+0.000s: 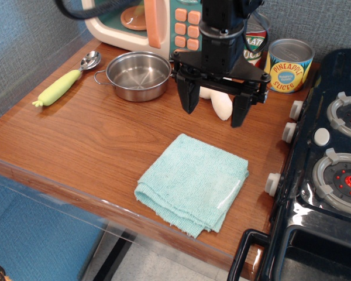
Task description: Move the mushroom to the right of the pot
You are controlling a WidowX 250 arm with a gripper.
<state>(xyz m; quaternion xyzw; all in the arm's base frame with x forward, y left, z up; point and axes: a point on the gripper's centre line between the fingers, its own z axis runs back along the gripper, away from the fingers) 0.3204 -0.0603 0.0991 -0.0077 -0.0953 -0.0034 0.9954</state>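
The gripper [213, 108] hangs in the upper middle of the frame with its two black fingers [187, 95] spread wide and gripping nothing. Between and just behind them lies the mushroom [220, 104], tipped on its side on the wooden table [93, 140]; only its cream stem shows clearly, the cap being hidden behind the gripper body. It lies to the right of the pot [138, 75], near but apart from it, so the wanted placement looks met, and the wide-apart fingers fit a release rather than a grasp.

The pot stands upright and empty in the upper left, one wire handle pointing toward the mushroom. A spoon [67, 80] lies further left, well clear. Behind the gripper sit a toy microwave [134, 23] and a pineapple can [289, 65], which leave only a narrow strip at the back, a likely reason the mushroom lies forward of them on open wood. A folded teal cloth [193, 181] rests in the lower middle, apart from everything, and a toy stove [333, 164] fills the right edge.

The remaining risk seems to be a finger nudging the mushroom on the way up.
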